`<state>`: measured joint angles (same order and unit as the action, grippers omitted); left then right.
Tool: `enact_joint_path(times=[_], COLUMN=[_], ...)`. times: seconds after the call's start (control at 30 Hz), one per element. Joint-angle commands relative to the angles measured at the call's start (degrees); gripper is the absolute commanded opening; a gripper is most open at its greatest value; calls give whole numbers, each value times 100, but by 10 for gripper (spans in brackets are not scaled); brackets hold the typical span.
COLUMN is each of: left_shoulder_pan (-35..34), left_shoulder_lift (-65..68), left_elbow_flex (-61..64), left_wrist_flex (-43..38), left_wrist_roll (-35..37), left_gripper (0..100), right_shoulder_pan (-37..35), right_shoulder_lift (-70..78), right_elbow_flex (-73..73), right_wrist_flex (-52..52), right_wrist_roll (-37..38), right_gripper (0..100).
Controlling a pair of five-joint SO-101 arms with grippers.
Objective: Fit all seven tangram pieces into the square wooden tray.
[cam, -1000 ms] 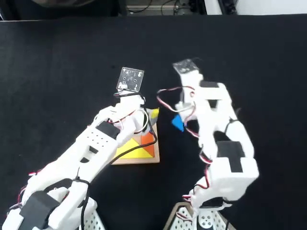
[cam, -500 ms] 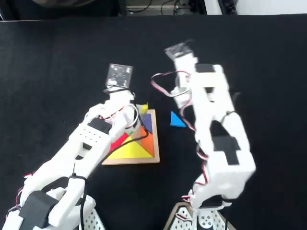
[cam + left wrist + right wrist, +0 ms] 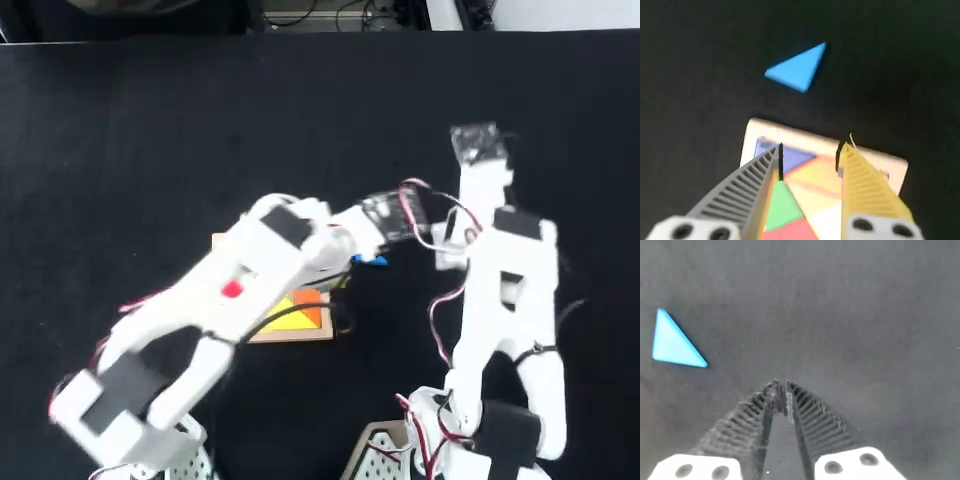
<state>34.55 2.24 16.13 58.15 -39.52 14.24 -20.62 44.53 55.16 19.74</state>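
Observation:
The square wooden tray [image 3: 790, 131] holds several coloured pieces, among them a green one [image 3: 782, 207] and an orange one [image 3: 815, 180]. My left gripper [image 3: 810, 152] hovers open over the tray's edge, with nothing between its fingers. A small blue triangle [image 3: 797, 70] lies on the black table just beyond that edge. From above, the left arm [image 3: 260, 270] covers most of the tray [image 3: 290, 337], and the blue triangle [image 3: 373, 261] peeks out beside it. My right gripper [image 3: 782, 387] is shut and empty above bare table, off to one side of the blue triangle [image 3: 672, 342].
The black table [image 3: 150, 150] stretches wide behind and to the left of the tray. The right arm [image 3: 500, 260] stands upright at the right, close to the left arm's wrist [image 3: 385, 213]. Both arm bases sit at the front edge.
The left arm has swung right across the tray toward the blue triangle. The right arm has pulled away to the right, leaving the triangle on the table.

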Motion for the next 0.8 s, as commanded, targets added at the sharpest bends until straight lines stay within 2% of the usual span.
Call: enact_joint_path(times=[0.0, 0.17, 0.27, 0.57, 0.77], left_shoulder_pan=[409, 497, 505, 338, -40], left_shoulder_lift=[1029, 2251, 2602, 3490, 3947], left_elbow_flex=[-998, -1692, -2114, -3653, -4356], left_wrist_flex=[-35, -651, -747, -730, -703], left_wrist_roll=[-123, 158, 158, 149, 158], left_gripper=[195, 195, 195, 195, 195], right_shoulder_pan=[290, 1011, 1196, 1073, 1073], right_shoulder_lift=[-215, -215, -215, -207, -207], right_elbow_flex=[154, 66, 75, 259, 268], right_wrist_flex=[-369, -413, -545, -774, -774], right_wrist_roll=[-281, -554, -659, -659, -659], right_gripper=[11, 11, 11, 11, 11])
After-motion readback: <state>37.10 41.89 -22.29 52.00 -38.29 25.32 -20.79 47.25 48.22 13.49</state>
